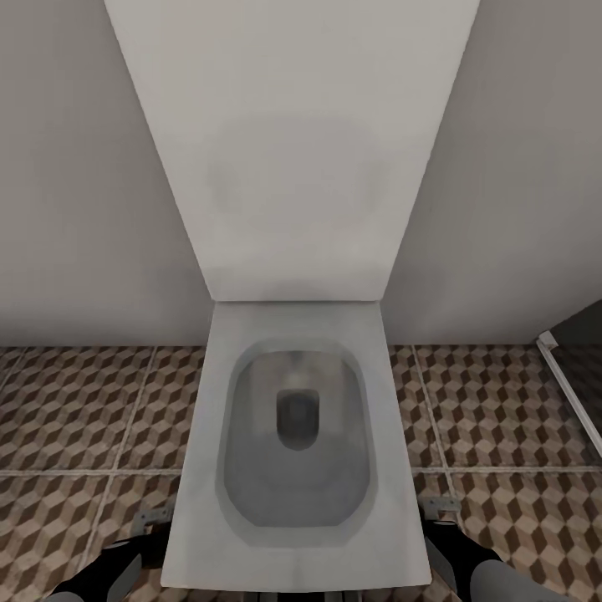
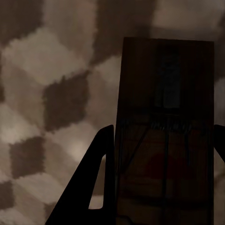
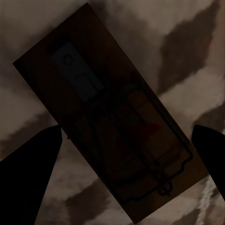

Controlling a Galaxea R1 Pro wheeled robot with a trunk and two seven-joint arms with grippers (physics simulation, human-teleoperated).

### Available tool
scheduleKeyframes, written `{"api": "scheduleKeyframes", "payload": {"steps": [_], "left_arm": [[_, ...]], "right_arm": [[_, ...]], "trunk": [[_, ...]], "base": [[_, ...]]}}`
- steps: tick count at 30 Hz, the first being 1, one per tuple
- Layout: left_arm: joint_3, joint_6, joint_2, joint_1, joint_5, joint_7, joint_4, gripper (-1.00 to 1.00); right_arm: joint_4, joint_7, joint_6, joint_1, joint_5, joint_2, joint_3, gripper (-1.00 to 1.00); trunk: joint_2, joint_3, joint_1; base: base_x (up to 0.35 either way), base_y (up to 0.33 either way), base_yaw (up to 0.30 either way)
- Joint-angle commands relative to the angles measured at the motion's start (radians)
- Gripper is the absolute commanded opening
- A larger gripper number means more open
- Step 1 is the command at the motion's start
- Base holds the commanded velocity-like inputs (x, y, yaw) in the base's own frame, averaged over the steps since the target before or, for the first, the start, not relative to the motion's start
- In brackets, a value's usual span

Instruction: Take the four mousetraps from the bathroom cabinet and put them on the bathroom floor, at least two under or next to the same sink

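Facing a pale wall [image 1: 75, 167], I look down from my head camera at a white toilet [image 1: 196, 535] set against it, with its lid [image 1: 293, 150] raised and leaning back. The bathroom floor [image 1: 75, 410], tiled in brown, beige and white cubes with pale grout lines, spreads out on both sides of the bowl. At the far right edge a dark panel with a white frame [image 1: 562, 368] stands on the tiles. My two arms come in at the bottom corners, one on each side of the toilet, both low over the floor.

My left gripper [image 2: 164, 129] is clamped on a mousetrap [image 2: 164, 84]. The dark wooden slab sits lengthwise between the fingers [image 2: 101, 183], its metal spring and bar facing the camera, and the cube tiles lie blurred behind it.

My right gripper [image 3: 127, 127] holds the second mousetrap [image 3: 101, 93]. That one lies slantwise across the gap, with a fingertip pressed to each long edge and its wire frame and small metal plate showing. Whether either trap touches the floor I cannot tell.
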Motion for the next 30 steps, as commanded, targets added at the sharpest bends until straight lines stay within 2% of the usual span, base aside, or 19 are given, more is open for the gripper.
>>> {"api": "scheduleKeyframes", "payload": {"steps": [1,24,25,30], "left_arm": [[-0.013,0.006,0.000,0.001,0.010,0.013,0.000,-1.00],[-0.013,0.005,-0.002,0.001,0.009,0.013,0.000,-1.00],[-0.013,0.005,-0.002,0.001,0.009,0.013,0.000,-1.00],[-0.013,0.005,-0.002,0.001,0.009,0.013,0.000,-1.00]], "right_arm": [[-0.001,-0.009,0.006,0.000,-0.008,0.001,0.006,-1.00],[-0.001,-0.010,0.005,0.000,-0.008,0.001,0.006,-1.00],[-0.001,-0.009,0.006,0.000,-0.008,0.001,0.006,1.00],[-0.001,-0.009,0.011,0.000,-0.008,0.001,0.006,1.00]], "trunk": [[0.000,-0.001,0.000],[0.000,-0.001,0.000],[0.000,-0.001,0.000],[0.000,-0.001,0.000]], "base": [[0.000,0.000,0.000],[0.000,0.000,0.000],[0.000,0.000,0.000],[0.000,0.000,0.000]]}}
